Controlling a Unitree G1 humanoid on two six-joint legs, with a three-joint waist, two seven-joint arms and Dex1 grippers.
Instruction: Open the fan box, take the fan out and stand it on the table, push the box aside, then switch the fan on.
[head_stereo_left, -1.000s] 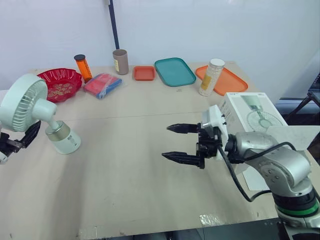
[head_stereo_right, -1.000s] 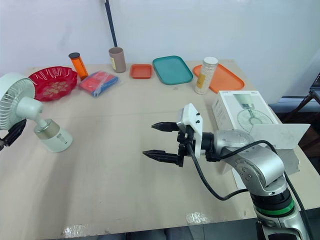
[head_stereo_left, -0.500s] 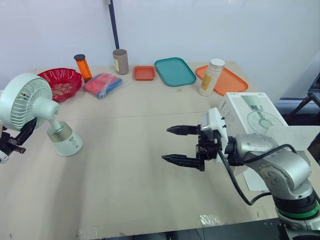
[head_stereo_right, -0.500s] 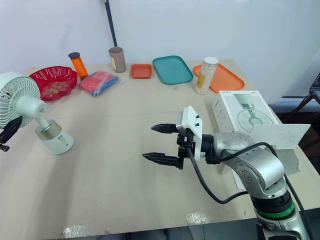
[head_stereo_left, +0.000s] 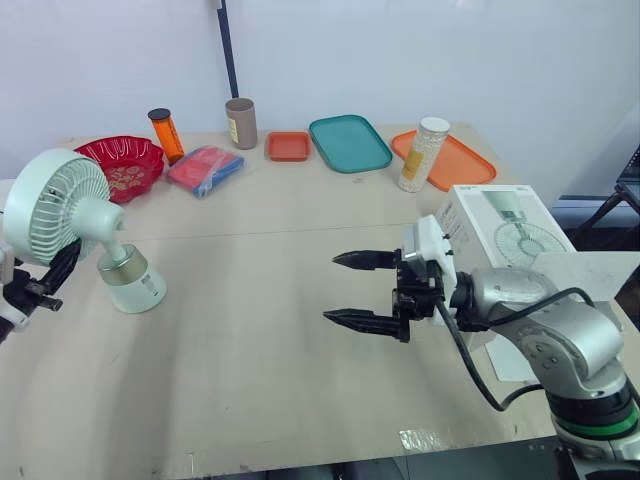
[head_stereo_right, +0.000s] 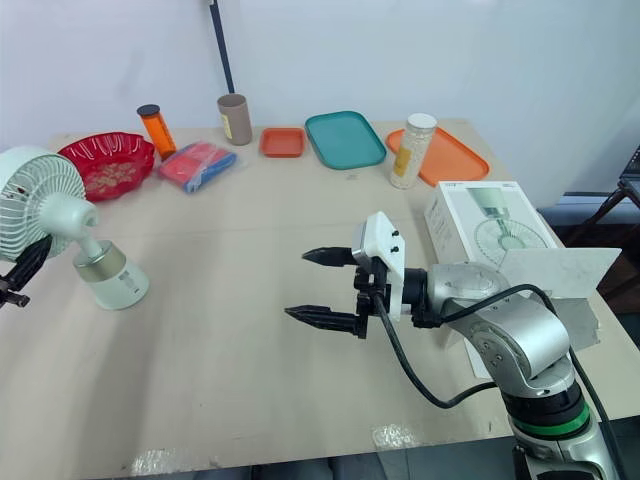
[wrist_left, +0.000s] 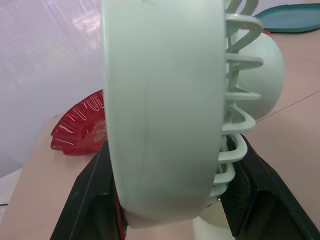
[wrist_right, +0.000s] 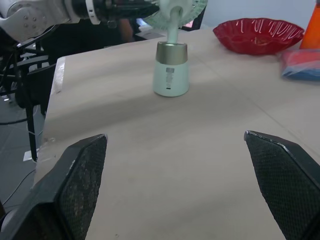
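Two grippers in view; the left gripper (head_stereo_left: 52, 278) is pinching the head of the fan (head_stereo_left: 60, 205), which we see from the left wrist with one finger at the front rim and one at the back grille; the fan stands on its base at the left of the desk (head_stereo_left: 260, 380), near the red bowl (head_stereo_left: 122, 165); the right gripper (head_stereo_left: 330, 287) hovers over mid-desk, fingers spread wide, holding nothing; the fan box (head_stereo_left: 500, 222) sits at the desk's right edge beside that arm, flap open.
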